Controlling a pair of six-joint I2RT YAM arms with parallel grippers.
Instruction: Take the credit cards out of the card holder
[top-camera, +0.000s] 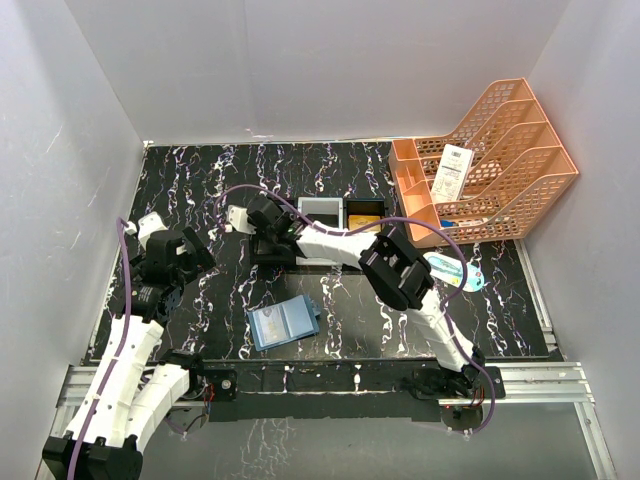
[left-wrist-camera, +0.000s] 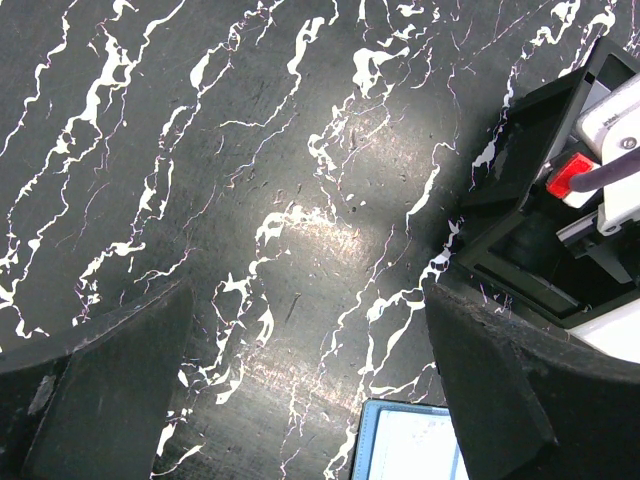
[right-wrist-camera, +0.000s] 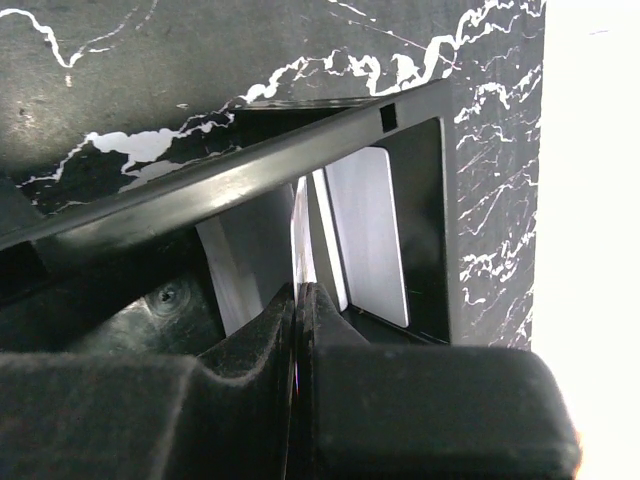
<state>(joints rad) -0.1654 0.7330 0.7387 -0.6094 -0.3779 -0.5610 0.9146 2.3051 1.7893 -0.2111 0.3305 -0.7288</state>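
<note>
The teal-blue card holder (top-camera: 283, 322) lies open on the table between the arms; its corner shows in the left wrist view (left-wrist-camera: 410, 445). My right gripper (top-camera: 264, 226) is over the left compartment of the black-and-white tray (top-camera: 343, 203). In the right wrist view it (right-wrist-camera: 300, 290) is shut on a thin pale card (right-wrist-camera: 301, 228) held on edge inside the tray. A greyish card (top-camera: 320, 211) (right-wrist-camera: 365, 235) lies in the middle compartment and a gold card (top-camera: 364, 214) in the right one. My left gripper (top-camera: 182, 250) (left-wrist-camera: 305, 380) is open and empty, above bare table to the left of the holder.
An orange file rack (top-camera: 500, 165) with a white barcoded slip (top-camera: 452, 172) stands at the back right. A white-and-light-blue oval case (top-camera: 455, 271) lies right of my right arm. White walls close in the table on three sides.
</note>
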